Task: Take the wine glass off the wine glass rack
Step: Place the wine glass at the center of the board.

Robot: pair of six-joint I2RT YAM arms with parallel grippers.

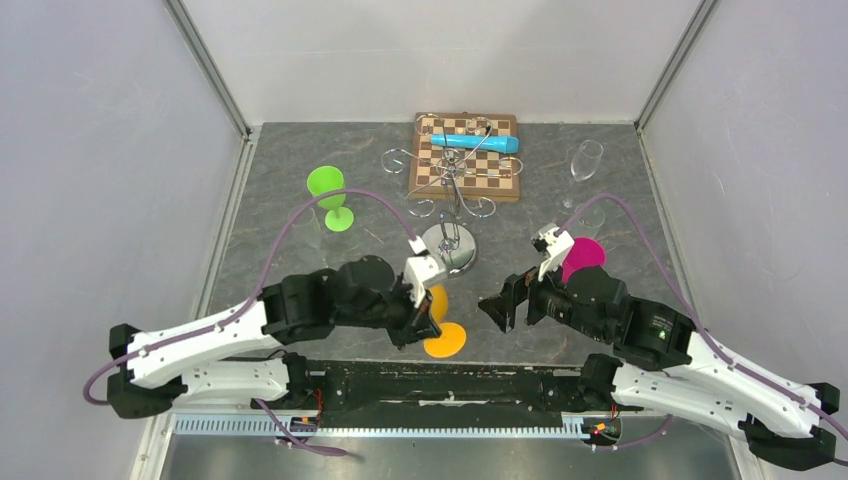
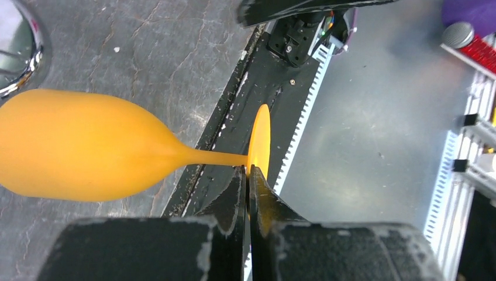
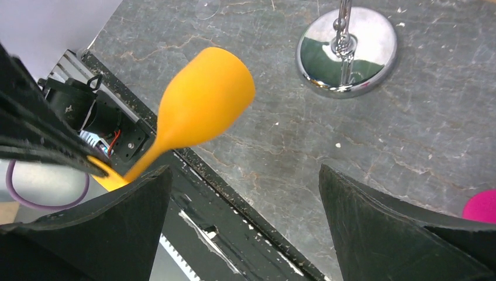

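**Inspector A:** Position of the task item?

**Inspector B:** The orange plastic wine glass [image 2: 88, 146] is off the chrome wire wine glass rack [image 1: 449, 247]. It lies on its side in the left gripper [image 2: 248, 181], over the near edge of the grey stone-patterned table [image 1: 530, 225]. The bowl points toward the rack's round mirror base and the foot points toward the arm mounts. Bowl and base are near each other but apart. The bowl does not touch the table.

**Inspector A:** State of the left gripper?

**Inspector B:** Its fingers are pressed narrow on the foot end of the glass, where the stem meets the disc.

**Inspector A:** Right gripper?

**Inspector B:** The right gripper [image 3: 244, 175] is spread wide and holds nothing. It faces the orange glass from the right without touching it.

**Inspector A:** Other items?

**Inspector B:**
- A lime-green plastic wine glass [image 1: 330, 195] stands upright at the left of the table.
- A wooden chessboard [image 1: 465, 160] lies at the far edge, with a light-blue cylinder [image 1: 482, 143] resting on it.
- A clear wine glass [image 1: 585, 160] stands at the far right.
- A magenta plastic glass [image 1: 583, 257] is partly hidden behind the right arm.
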